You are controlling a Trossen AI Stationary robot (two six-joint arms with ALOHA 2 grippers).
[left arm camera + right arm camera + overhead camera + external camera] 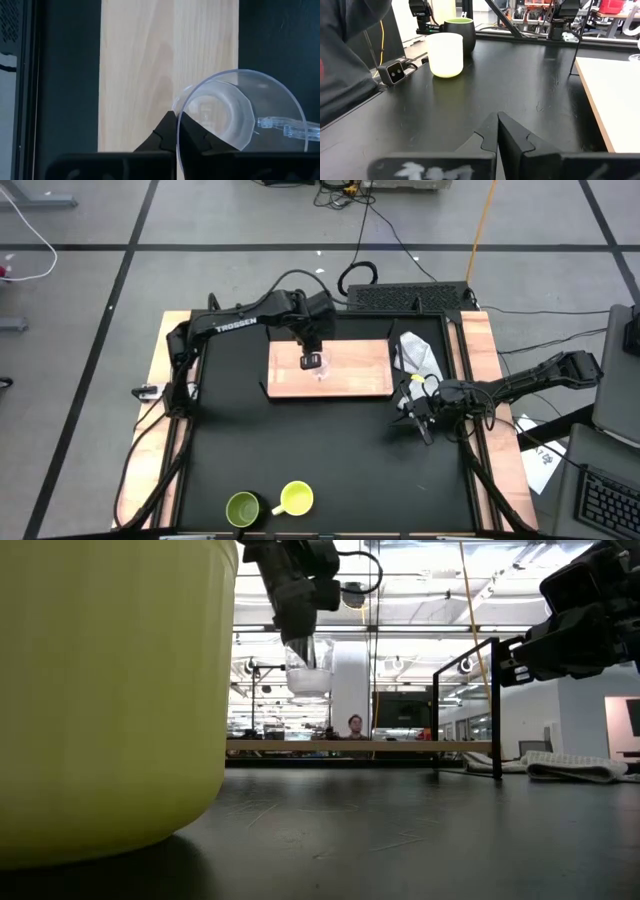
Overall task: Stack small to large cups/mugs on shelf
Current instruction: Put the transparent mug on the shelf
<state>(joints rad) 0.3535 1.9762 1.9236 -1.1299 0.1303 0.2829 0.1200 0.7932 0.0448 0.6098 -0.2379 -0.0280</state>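
Left hand (312, 361) pinches glass cup (240, 112) above shelf (350, 370).

A clear glass cup (314, 366), light-brown grained shelf (360, 370), yellow mug (295, 499), olive-green mug (243, 509), black table (330, 450).

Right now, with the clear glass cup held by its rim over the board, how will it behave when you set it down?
Clear glass cup: probably light and smooth, pinched only at the rim by the left gripper, so it may slip. It hangs tilted over the board, so it might tip on landing.

Prob. robotics lab: taped floor (100, 260), cables (400, 240), ceiling strip lights (420, 635).
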